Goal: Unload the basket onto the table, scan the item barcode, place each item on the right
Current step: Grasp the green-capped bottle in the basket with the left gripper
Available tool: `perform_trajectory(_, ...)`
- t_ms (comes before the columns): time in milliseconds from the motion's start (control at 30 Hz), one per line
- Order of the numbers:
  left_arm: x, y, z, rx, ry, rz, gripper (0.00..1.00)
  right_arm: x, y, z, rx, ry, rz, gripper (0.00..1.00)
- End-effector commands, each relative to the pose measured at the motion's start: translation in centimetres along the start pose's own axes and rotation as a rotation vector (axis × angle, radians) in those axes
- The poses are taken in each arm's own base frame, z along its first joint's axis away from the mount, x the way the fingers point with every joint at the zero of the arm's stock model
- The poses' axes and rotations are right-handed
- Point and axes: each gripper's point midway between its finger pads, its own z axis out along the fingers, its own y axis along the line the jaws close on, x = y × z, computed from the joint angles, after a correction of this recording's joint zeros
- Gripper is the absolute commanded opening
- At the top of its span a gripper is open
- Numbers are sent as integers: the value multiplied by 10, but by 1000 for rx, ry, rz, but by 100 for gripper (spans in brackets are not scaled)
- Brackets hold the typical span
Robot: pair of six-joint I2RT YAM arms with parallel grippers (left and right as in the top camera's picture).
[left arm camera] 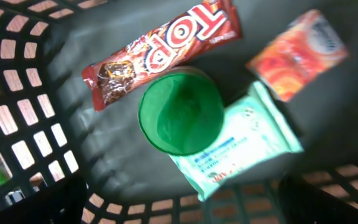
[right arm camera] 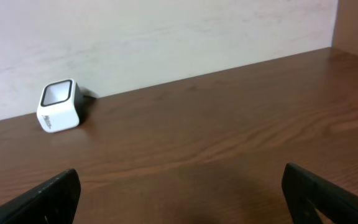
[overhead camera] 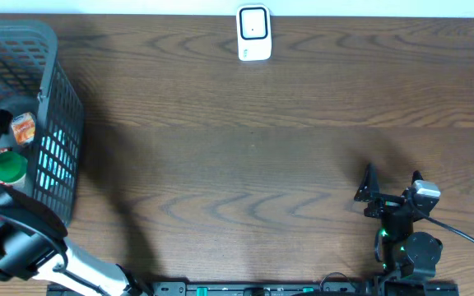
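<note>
seen from above: a wooden worktop (overhead camera: 262,164) with a grey plastic basket (overhead camera: 56,123) at its 9 o'clock edge and a small white barcode scanner (overhead camera: 253,33) at 12 o'clock, well apart from each other. the left arm (overhead camera: 15,238) reaches into the basket from 7 o'clock.

left wrist view: the left claw (left arm camera: 182,202) hangs spread wide above the basket floor, pinching nothing, with its dark fingers (left arm camera: 36,205) at the lower corners. all candidate items lie inside the basket. a green-capped tub (left arm camera: 181,112) sits centrally. a red chocolate bar (left arm camera: 160,46) lies at its 12 o'clock, just beside it. an orange packet (left arm camera: 300,53) lies at 2 o'clock. a pale green wipes pack (left arm camera: 241,146) lies at 4 o'clock, partly covered by the tub.

the right claw (overhead camera: 392,182) is at 4 o'clock on the worktop. it is also spread wide and empty, and it points toward the back edge of the worktop, well right of the scanner.
</note>
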Motion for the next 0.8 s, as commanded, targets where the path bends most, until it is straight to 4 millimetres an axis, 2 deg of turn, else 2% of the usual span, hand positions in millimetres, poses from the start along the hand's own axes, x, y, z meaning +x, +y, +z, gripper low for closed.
perform_trajectory(0, -3, 9, 16, -59, -2, -18, 98, 2, -1, 0, 6, 4, 7, 99)
perform_trajectory(167, -6, 5, 26, -50, -18, -21, 98, 2, -1, 0, 6, 4, 7, 99)
perform_trajectory(433, -7, 22, 46, -102, -17, -64, 98, 2, -1, 0, 6, 4, 7, 99)
perform_trajectory(633, -2, 23, 67, -103, -11, -59, 98, 2, -1, 0, 6, 4, 7, 99)
perform_trajectory(767, -2, 22, 70, -99, -15, -60, 98, 2, -1, 0, 6, 4, 7, 99)
